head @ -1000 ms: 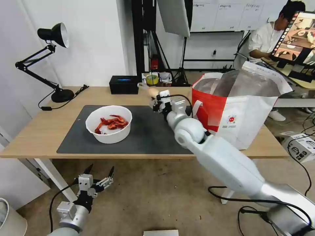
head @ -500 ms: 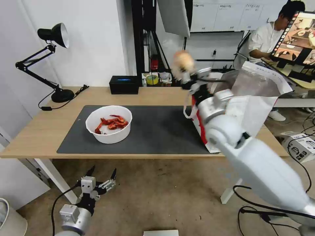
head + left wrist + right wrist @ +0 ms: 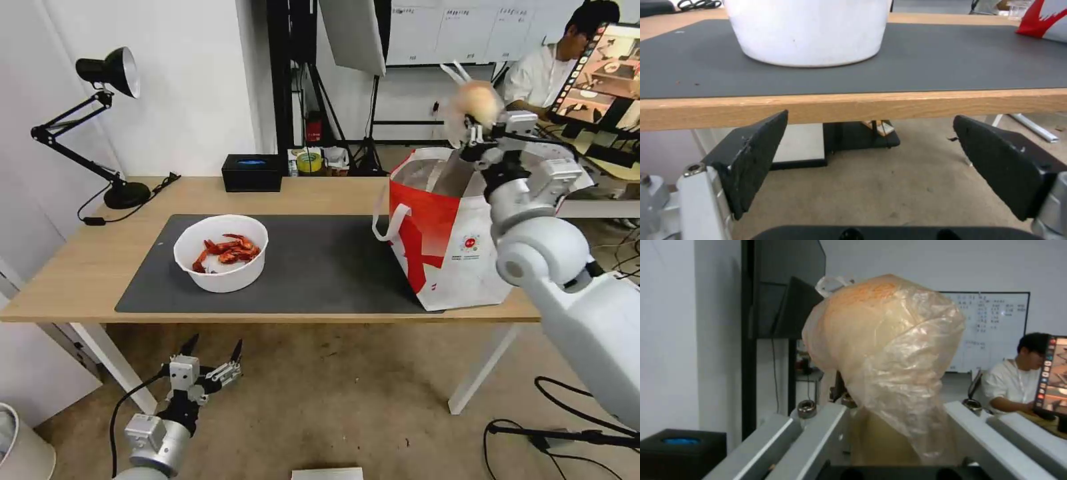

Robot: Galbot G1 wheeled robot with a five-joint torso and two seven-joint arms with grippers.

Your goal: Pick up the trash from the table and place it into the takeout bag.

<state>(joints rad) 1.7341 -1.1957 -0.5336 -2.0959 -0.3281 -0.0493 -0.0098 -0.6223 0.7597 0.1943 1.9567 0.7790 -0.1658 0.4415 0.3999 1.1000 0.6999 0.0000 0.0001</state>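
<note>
Head view had the right gripper (image 3: 475, 127) raised above the takeout bag (image 3: 460, 247) at the bench's right edge, fingers clenched on the beige plastic-wrapped lump (image 3: 475, 103), probably poised for dropping. The left gripper (image 3: 208, 363) hung released below the bench's front edge.

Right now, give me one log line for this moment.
right gripper: shut on wrapped lump, above open takeout bag | left gripper: open, below table edge | bowl of shells: on mat
</note>
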